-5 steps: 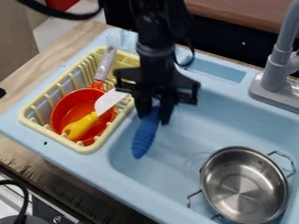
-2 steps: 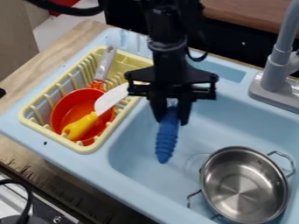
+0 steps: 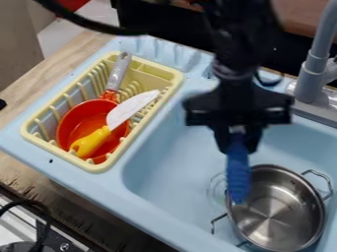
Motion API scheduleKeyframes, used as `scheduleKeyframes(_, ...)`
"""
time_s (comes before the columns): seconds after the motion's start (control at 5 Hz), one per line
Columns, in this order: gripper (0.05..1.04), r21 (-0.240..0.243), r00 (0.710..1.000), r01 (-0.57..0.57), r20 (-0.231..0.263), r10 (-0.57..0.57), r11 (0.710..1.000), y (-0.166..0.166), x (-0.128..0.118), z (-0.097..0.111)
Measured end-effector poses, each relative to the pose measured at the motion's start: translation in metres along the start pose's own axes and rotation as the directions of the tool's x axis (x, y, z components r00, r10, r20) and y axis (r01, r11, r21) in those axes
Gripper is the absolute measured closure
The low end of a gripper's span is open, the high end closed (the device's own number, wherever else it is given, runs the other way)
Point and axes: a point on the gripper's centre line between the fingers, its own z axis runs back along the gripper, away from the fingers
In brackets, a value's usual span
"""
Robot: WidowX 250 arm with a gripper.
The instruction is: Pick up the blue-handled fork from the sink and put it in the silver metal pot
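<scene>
So my blue sink (image 3: 158,206), the yellow rack (image 3: 170,78) up-left of the pot and the steel pot (image 3: 276,216) itself haven't budged, but my gripper (image 3: 238,142) has swung right and now hangs just beyond the pot's upper-left rim. Its fingers are closed in around the blue ribbed handle (image 3: 238,179), pinching its upper end. The handle points down, its low end overlapping the pot's left rim (can't tell if they touch, sorry).
</scene>
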Motion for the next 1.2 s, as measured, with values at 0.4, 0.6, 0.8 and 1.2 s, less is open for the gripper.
scheduleKeyframes(0.4, 0.771, -0.013, 1.000, 0.016, -0.020, -0.017, 1.000, -0.024, -0.024, -0.013)
scheduleKeyframes(0.6, 0.771, -0.017, 1.000, 0.013, 0.013, -0.013, 1.000, -0.031, -0.029, -0.016)
scheduleKeyframes(0.8, 0.771, -0.025, 1.000, 0.025, -0.012, -0.026, 0.999, -0.033, -0.038, -0.019)
scheduleKeyframes(1.2, 0.713, 0.001, 0.997, 0.058, -0.046, -0.058, 0.998, -0.035, -0.050, -0.028)
